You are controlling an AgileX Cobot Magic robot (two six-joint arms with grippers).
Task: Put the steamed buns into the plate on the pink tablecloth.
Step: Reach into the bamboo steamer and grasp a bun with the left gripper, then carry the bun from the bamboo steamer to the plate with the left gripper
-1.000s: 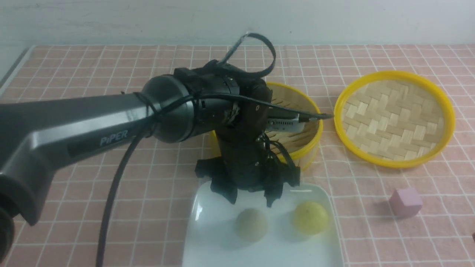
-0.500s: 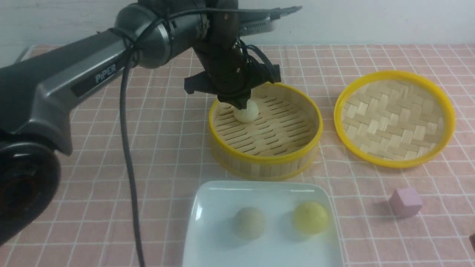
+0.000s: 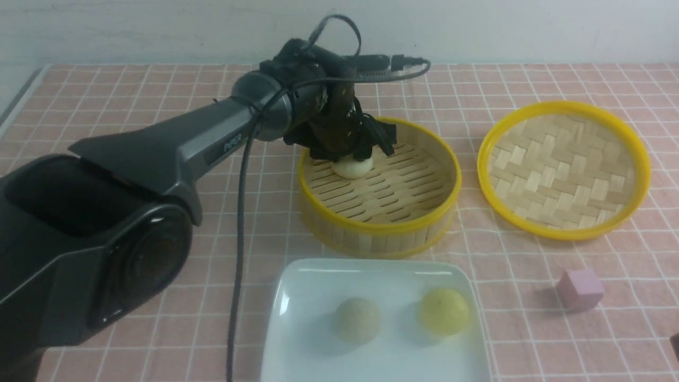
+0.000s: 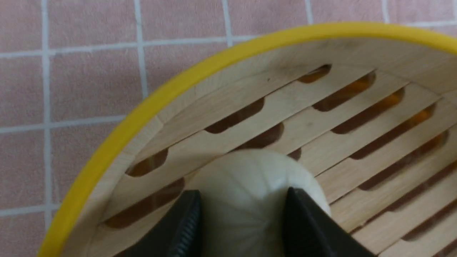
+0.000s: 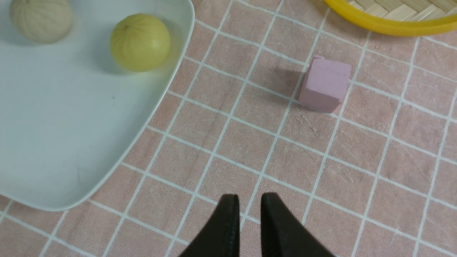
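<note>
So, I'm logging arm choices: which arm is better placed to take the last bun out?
Left, I'd say: the left gripper's fingers straddle the pale bun in the steamer basket, while the right gripper is over bare tablecloth.

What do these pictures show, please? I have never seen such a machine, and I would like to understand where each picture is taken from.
This is a robot with two arms. The front view looks forward from between them; the other two pictures come from cameras on its wrists.

On the pink tablecloth lie a white plate with a pale bun and a yellow-green bun, a bamboo steamer, a woven lid and a small pink cube.

The left gripper has its fingers around another pale bun in the steamer; whether it grips firmly, I cannot tell. The right gripper holds nothing, its fingers slightly apart.
</note>
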